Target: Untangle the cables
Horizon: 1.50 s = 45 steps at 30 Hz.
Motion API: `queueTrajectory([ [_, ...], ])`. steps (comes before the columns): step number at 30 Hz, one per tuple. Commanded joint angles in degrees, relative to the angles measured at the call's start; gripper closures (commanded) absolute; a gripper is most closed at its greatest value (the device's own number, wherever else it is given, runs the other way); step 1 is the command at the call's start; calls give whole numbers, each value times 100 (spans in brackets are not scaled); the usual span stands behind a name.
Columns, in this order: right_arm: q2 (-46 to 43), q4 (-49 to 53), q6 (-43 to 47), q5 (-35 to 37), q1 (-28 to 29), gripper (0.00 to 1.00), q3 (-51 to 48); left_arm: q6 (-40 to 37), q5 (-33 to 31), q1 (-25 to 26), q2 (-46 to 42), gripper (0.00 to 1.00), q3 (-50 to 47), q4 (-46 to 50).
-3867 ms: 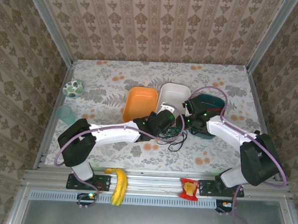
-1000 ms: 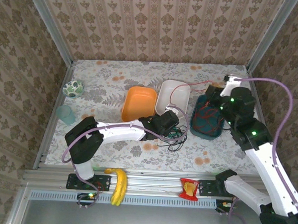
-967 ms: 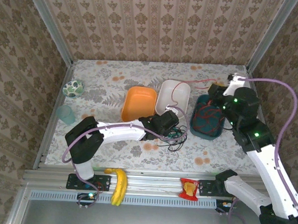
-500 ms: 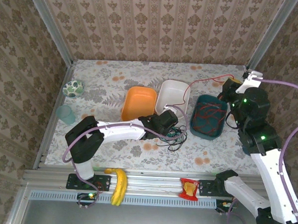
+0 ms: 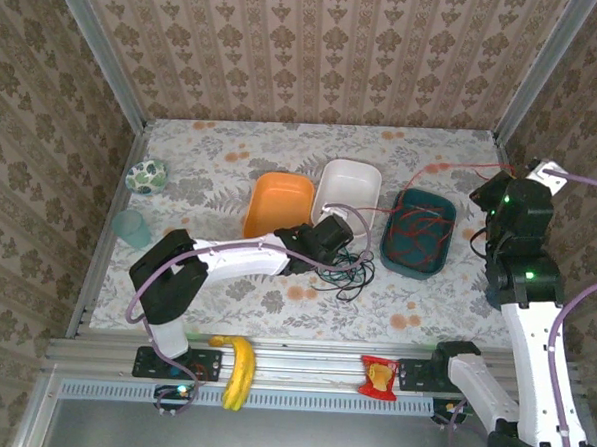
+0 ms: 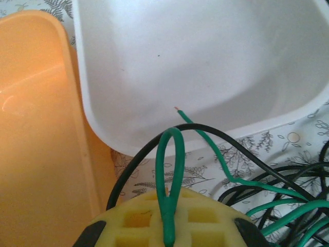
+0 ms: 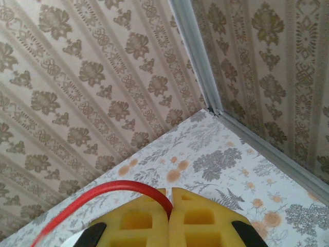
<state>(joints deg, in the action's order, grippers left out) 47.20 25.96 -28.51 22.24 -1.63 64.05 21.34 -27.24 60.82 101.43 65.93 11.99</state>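
Over the last second my right arm had swung outward and reared toward the back right corner, right claw (image 7: 170, 203) pinched shut on the thin red cable (image 7: 103, 191), which trailed down to its left into the teal plastic bin (image 5: 416, 273). My left arm lay stretched low, left claw (image 6: 167, 218) clamped on a thin green cable loop (image 6: 170, 154), black-and-green wire tangle (image 5: 348, 274) at its right, white plastic tub (image 6: 205, 62) just ahead.

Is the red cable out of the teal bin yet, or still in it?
Mostly in: loops of the red cable lie inside the teal bin, with one strand running out to the shut right end effector.
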Motion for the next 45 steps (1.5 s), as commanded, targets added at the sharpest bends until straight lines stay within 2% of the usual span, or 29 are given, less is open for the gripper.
queueTrajectory([
  [1,-104,-183,-163,-346,-297,100,62,249,-149,-75,-141,100,-107,259],
  [6,-100,-275,-179,-791,-683,100,197,291,-182,-89,-125,100,-102,352],
  [10,-85,-340,-210,-1185,-698,100,94,282,-176,-96,-88,100,-39,409],
  [18,63,-162,-114,-1321,-698,100,102,274,-133,-95,-88,100,-52,366],
  [25,54,58,-492,-1516,-658,100,-697,263,-108,-87,-80,100,-38,335],
  [31,-63,344,-713,-717,-88,100,-1565,256,-74,-87,-35,100,2,330],
  [35,95,861,-997,514,631,100,-1800,256,-35,-79,17,100,57,334],
  [37,260,980,-1244,838,893,100,-1901,249,-27,-79,35,100,94,348],
  [45,1164,325,-1646,358,989,100,-2335,208,-19,-56,79,100,156,367],
])
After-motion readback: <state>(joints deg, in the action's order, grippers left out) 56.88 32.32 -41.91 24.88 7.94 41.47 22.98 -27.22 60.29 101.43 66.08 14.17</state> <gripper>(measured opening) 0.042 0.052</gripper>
